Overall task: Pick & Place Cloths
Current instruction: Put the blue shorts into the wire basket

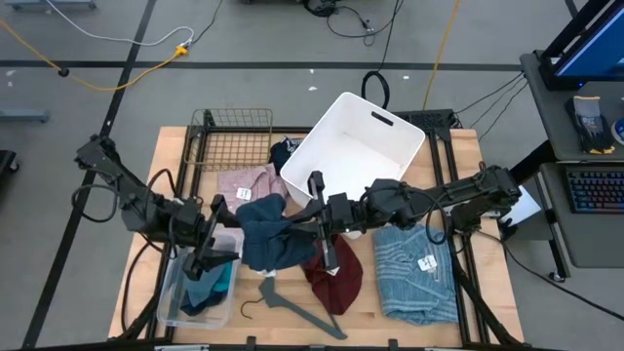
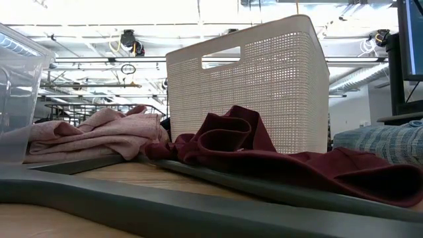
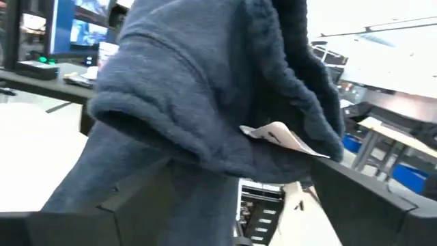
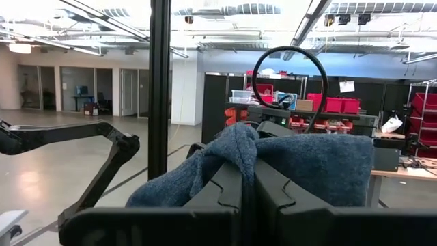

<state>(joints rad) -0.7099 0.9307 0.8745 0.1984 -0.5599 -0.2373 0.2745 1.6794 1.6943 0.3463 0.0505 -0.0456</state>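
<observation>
A dark navy cloth [image 1: 263, 234] hangs bunched between my two grippers, above the table's middle; a white tag [image 3: 276, 134] shows on it. My right gripper [image 1: 310, 222] is shut on its right side. My left gripper [image 1: 222, 239] is open at its left side, one finger on either side of the cloth [image 3: 205, 102]. The maroon cloth [image 1: 336, 278] and the light-blue ribbed cloth [image 1: 414, 263] lie on the table, as does the pink cloth [image 1: 249, 183]. A teal piece [image 1: 210, 283] lies in a clear tub. My left gripper has the cloth draped between its open fingers [image 3: 365, 198]; whether it touches them, I cannot tell. My right gripper pinches a bunched fold of the navy cloth [image 4: 235, 147] between its two fingers, coming level from the table's right. The cloth is lifted clear and sags slack toward the left gripper.
A white perforated bin [image 1: 356, 146] stands at the far middle, with a wire rack [image 1: 234, 136] to its left. The clear plastic tub [image 1: 185, 292] sits at the near left under my left arm. A grey hanger [image 1: 292, 307] lies at the near edge.
</observation>
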